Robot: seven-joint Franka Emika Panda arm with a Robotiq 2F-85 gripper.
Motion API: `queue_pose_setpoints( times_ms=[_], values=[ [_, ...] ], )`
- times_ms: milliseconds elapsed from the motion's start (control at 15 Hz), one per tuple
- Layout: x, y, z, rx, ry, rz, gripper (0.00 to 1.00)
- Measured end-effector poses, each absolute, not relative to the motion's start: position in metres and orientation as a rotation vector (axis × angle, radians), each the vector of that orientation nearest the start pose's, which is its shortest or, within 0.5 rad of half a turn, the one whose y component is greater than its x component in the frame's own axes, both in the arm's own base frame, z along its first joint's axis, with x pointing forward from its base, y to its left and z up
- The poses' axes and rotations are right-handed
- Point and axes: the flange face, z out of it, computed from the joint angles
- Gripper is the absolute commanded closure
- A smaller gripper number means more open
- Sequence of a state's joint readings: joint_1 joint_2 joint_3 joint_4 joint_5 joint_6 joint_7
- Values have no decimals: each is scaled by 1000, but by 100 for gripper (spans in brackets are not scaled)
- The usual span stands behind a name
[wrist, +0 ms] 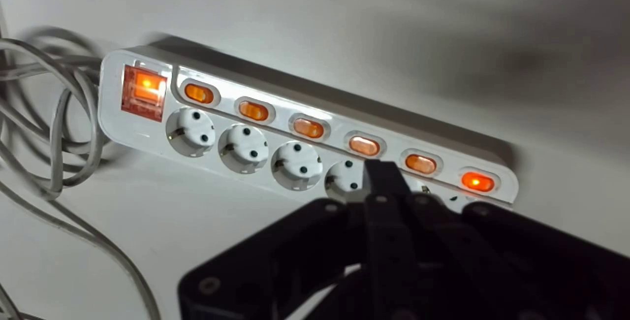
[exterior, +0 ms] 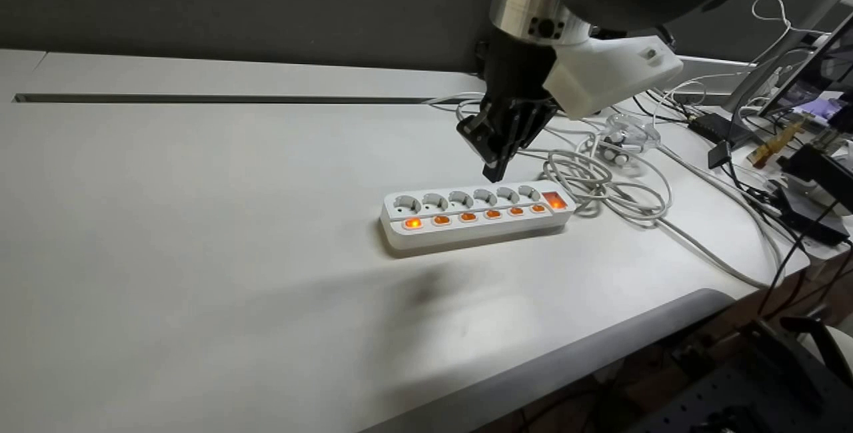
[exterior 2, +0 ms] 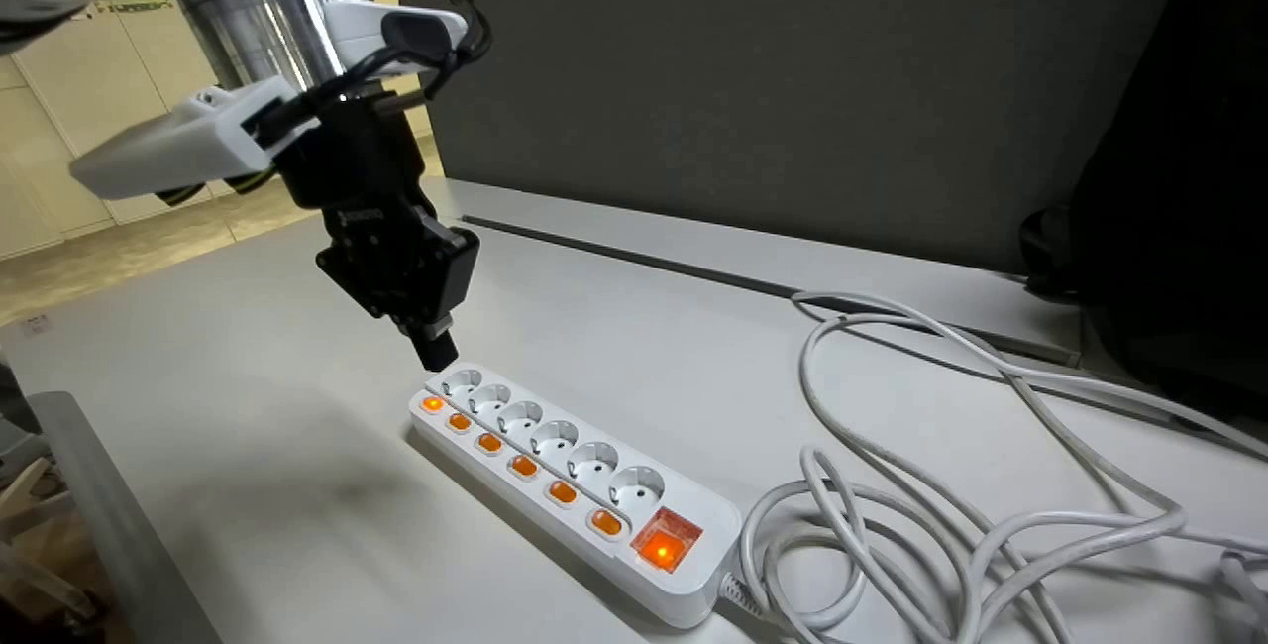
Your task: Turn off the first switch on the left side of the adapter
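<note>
The adapter is a white power strip with a row of sockets and a row of orange switches. It lies on the table in both exterior views [exterior: 480, 234] [exterior 2: 684, 495] and in the wrist view [wrist: 320, 98]. The end switch farthest from the cable glows [exterior: 413, 223] [exterior 2: 433, 404] [wrist: 477, 181]. The other small switches look unlit. The large red switch [exterior: 554, 200] by the cable is lit. My gripper [exterior: 494, 172] [exterior 2: 436, 352] is shut and empty, pointing down above the strip on its socket side. In the wrist view its fingertips [wrist: 386, 177] cover part of the sockets.
A coiled grey cable [exterior: 586, 180] leaves the strip's end and spreads over the table. A clear plastic object [exterior: 630, 133] lies beside it. A dark partition [exterior: 233, 6] stands at the back. The table's rounded edge [exterior: 560, 366] is at the front.
</note>
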State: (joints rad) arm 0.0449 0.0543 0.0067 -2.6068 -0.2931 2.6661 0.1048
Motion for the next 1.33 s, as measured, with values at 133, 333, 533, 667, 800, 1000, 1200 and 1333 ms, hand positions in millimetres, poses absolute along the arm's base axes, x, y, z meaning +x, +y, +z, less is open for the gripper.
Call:
queue_pose_setpoints(
  times_ms=[133,333,533,667,800,1000,1200,1333],
  values=[
    [437,32,233,-3256,-349,-33,100],
    [437,35,222,-3256,-378,-29,100],
    [434,41,206,-3249,-414,7,100],
    [433,48,196,-3242,-442,32,100],
    [432,58,186,-3230,-478,35,100],
    [434,73,176,-3205,-536,3,100],
    [439,87,168,-3177,-598,-38,100],
    [442,93,163,-3166,-625,-49,100]
  ],
)
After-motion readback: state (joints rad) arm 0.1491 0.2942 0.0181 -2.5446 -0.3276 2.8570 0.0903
